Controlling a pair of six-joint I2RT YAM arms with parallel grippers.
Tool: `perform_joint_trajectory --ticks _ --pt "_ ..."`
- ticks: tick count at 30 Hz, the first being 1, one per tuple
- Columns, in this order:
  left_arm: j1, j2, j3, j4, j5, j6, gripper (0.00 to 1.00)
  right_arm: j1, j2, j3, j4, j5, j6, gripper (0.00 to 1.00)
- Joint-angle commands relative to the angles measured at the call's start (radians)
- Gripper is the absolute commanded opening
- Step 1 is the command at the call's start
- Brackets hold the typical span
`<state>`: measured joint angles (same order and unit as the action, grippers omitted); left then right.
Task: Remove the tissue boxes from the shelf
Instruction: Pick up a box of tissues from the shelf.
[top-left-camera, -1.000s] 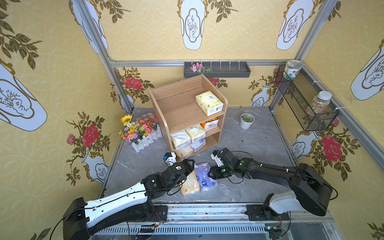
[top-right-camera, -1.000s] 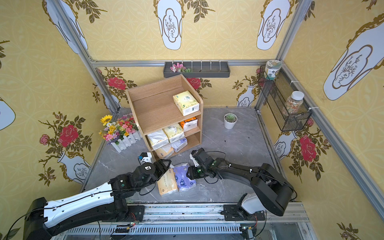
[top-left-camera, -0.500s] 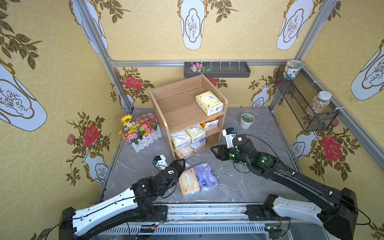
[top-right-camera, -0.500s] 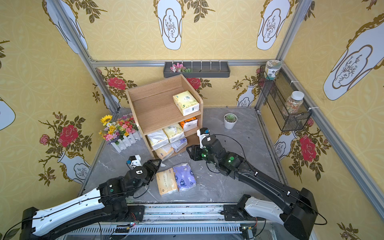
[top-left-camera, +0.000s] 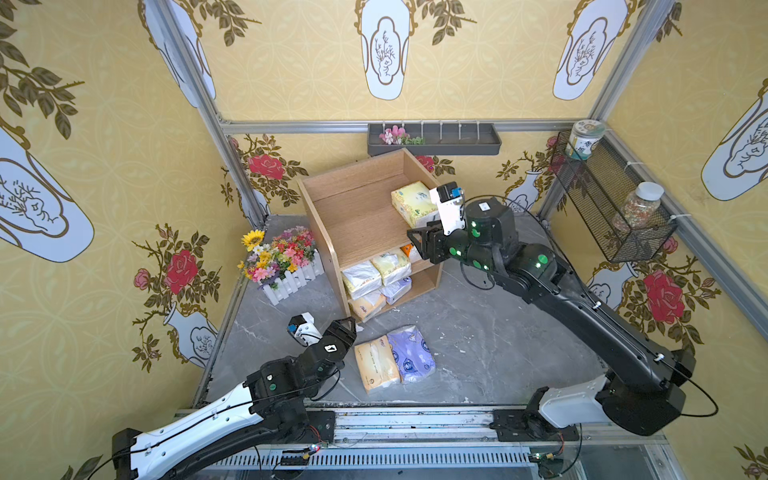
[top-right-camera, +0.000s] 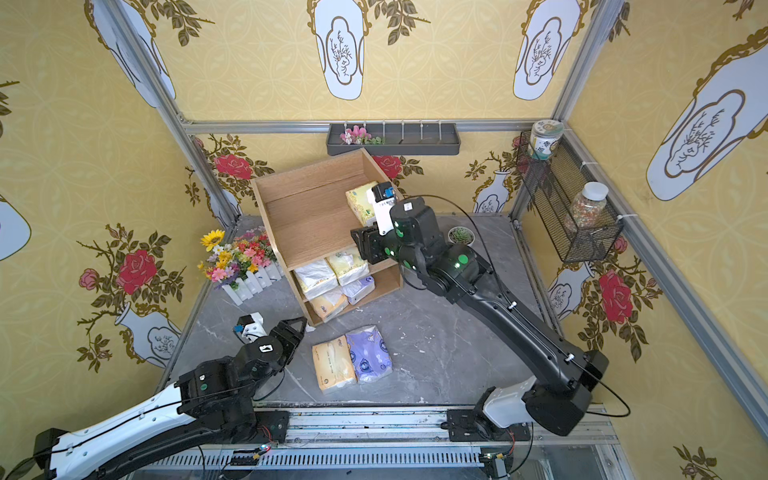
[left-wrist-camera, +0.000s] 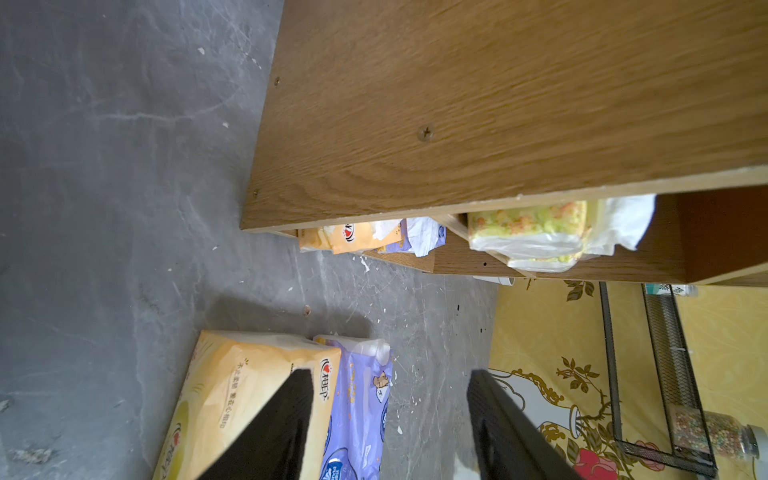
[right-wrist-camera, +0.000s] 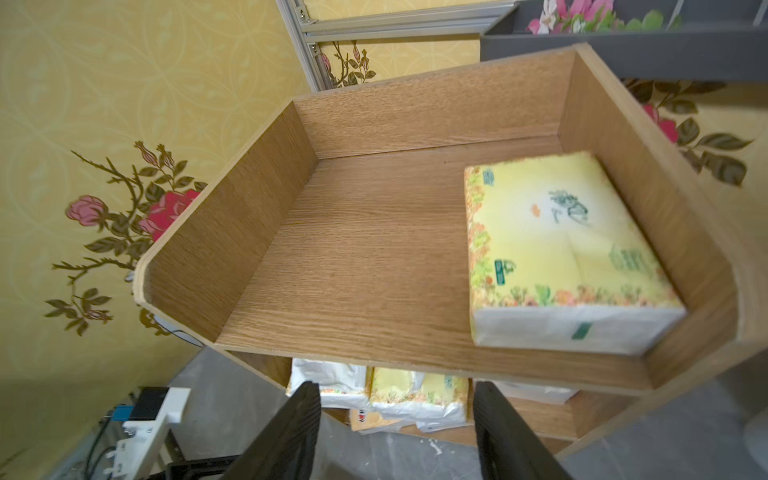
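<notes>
The right tool (top-left-camera: 415, 241) hangs at the front edge of the top tier of the shelf (top-left-camera: 361, 216). Its fingers (right-wrist-camera: 291, 428) are spread, with nothing between them. Ahead of this tool and off to the right arm's side, the pale yellow pack (right-wrist-camera: 561, 241) lies flat on the top tier, close against the shelf's side panel and apart from the tool. The same pack shows in both top views (top-right-camera: 359, 201).

Below the right tool, the middle tier carries a white-wrapped pack (top-left-camera: 361, 276) and a second yellow pack (top-left-camera: 390, 264) side by side. An orange-and-white pack (top-left-camera: 409, 251) shows only in part behind the tool.

The left tool (top-left-camera: 349, 323) sits low over the grey surface (top-left-camera: 478, 332), near the shelf's lower front corner. Its fingers (left-wrist-camera: 286, 415) are also spread and grip nothing. Beside this tool, toward the right arm, the tan pack (top-left-camera: 376, 363) and the lavender pack (top-left-camera: 409, 353) lie flat on the surface, touching along their long sides and outside the shelf. The tan one lies nearer the tool, and the top views show a gap between them.

Ahead of the left tool, the bottom tier holds a shelved tan pack (top-left-camera: 368, 303) and, beside it, a shelved lavender pack (top-left-camera: 397, 289).
</notes>
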<state>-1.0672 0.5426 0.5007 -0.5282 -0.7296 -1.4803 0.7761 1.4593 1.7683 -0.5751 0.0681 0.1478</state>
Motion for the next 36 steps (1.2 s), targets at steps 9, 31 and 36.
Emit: perform_joint_trajectory --ticks 9,31,36 --pt "-0.002 0.014 -0.018 0.11 0.07 0.114 0.65 -0.012 0.188 0.259 -0.114 0.163 -0.325 0.62" --pt "-0.001 0.031 -0.019 0.141 0.082 0.118 0.65 -0.049 0.371 0.321 -0.195 0.34 -0.367 0.57" --pt "-0.001 0.046 -0.011 0.157 0.082 0.126 0.65 -0.048 0.347 0.283 -0.184 0.343 -0.375 0.36"
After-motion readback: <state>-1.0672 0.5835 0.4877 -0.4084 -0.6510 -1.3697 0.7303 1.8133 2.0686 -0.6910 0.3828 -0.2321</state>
